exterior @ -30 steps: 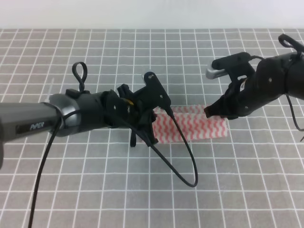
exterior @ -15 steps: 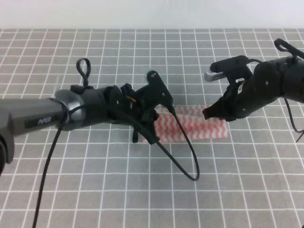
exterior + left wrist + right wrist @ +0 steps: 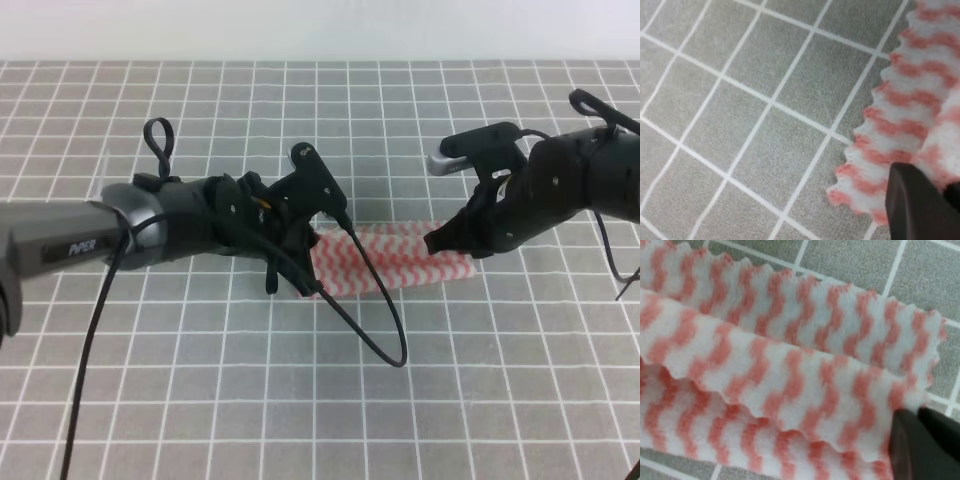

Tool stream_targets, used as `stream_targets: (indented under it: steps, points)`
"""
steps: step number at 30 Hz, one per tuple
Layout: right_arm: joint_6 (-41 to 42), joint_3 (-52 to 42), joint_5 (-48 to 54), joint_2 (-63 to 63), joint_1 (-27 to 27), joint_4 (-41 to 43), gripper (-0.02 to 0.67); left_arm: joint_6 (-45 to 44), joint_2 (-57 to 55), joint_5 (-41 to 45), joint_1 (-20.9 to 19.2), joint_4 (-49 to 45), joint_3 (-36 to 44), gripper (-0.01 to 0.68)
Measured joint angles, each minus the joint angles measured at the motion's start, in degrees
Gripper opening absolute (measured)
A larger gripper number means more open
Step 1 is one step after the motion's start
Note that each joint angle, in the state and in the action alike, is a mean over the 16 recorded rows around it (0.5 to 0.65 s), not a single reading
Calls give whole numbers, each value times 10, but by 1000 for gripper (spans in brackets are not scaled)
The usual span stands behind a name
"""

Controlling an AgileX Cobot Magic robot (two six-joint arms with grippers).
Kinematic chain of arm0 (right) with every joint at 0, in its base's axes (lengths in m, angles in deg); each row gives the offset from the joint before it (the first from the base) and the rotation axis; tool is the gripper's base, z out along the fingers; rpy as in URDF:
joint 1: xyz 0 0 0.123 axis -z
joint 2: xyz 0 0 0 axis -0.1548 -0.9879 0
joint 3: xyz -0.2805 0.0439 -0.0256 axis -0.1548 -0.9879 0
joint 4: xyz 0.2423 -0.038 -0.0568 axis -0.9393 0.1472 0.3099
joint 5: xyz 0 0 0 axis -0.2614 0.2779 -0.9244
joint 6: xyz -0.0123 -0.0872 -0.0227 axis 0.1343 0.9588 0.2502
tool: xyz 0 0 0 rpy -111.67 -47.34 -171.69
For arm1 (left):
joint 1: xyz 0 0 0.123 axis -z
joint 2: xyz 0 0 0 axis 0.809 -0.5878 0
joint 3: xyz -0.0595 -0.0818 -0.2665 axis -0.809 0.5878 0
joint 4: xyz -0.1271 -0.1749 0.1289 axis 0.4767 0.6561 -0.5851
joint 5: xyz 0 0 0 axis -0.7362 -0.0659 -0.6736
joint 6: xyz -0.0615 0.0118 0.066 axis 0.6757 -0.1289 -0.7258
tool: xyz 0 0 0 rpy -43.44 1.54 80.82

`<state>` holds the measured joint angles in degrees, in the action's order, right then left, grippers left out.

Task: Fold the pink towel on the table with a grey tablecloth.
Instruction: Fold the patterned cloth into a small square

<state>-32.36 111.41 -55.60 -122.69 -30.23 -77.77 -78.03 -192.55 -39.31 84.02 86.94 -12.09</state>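
Both grippers are closed on the pink towel (image 3: 400, 258), one at each end. Left gripper (image 3: 300, 272) pinches the towel's left end; in the left wrist view its dark fingertip (image 3: 920, 207) presses on the scalloped corner of the cloth (image 3: 900, 125). Right gripper (image 3: 440, 243) holds the right end; in the right wrist view its dark fingers (image 3: 925, 445) are shut on the cloth's edge, and the towel (image 3: 770, 375) shows several layers lying one over another in long folds. The towel is a narrow folded strip stretched between the two grippers, near the middle of the table with a grey tablecloth (image 3: 300, 400). It is hard to tell if it touches the cloth. A black cable (image 3: 370, 320) loops from the left arm down in front of the towel.
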Motion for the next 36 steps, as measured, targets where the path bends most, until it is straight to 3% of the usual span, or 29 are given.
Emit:
stream_targets:
  steps: [36]
  points:
    - [2, 0, -16, -11, 25, -25, 2, 2, -28, 20, 0, 4, -25, 0]
